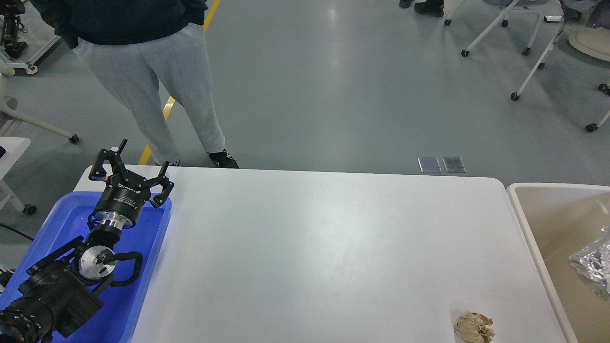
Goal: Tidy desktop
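Note:
The white desktop (310, 247) fills the middle of the head view. A crumpled brown paper ball (473, 327) lies on it near the front right corner. My left gripper (135, 164) is open and empty, raised over the far end of the blue tray (143, 267) at the desktop's left side, far from the paper ball. A crumpled piece of silver foil (591, 269) shows inside the beige bin (519, 200) at the right edge. My right gripper is out of view.
A person in grey trousers (157, 81) stands just beyond the desktop's far left corner. Wheeled chair legs (524, 71) stand on the floor at the far right. A small white table (12, 147) sits at the left edge.

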Robot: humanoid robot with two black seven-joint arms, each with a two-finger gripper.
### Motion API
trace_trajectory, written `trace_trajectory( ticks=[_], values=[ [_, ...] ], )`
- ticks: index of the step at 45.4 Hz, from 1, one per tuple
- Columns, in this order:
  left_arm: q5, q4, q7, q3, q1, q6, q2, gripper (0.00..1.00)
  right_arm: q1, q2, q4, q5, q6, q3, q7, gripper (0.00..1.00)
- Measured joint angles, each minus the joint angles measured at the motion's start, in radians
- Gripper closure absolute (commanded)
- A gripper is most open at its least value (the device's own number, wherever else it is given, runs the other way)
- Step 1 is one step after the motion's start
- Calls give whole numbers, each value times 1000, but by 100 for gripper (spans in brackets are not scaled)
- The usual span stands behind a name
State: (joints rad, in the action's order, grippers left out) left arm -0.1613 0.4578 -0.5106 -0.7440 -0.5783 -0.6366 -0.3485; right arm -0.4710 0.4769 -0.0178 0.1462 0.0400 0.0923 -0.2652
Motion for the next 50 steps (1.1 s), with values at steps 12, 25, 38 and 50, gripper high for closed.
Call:
trace_trajectory(
  ticks=[12,25,38,50],
  values=[
    [-1,0,0,0,0,0,0,0,-5,-2,-2,-2,-5,-18,2,3],
    [-1,0,0,0,-1,0,0,0,-7,-2,-33,-2,-40,-37,0,3],
    [-1,0,0,0,-1,2,0,0,-17,-2,-45,-2,-103,-45,-5,1],
    [-1,1,0,0,-1,2,0,0,-51,16,-38,-1,-113,-60,-5,1]
  ],
)
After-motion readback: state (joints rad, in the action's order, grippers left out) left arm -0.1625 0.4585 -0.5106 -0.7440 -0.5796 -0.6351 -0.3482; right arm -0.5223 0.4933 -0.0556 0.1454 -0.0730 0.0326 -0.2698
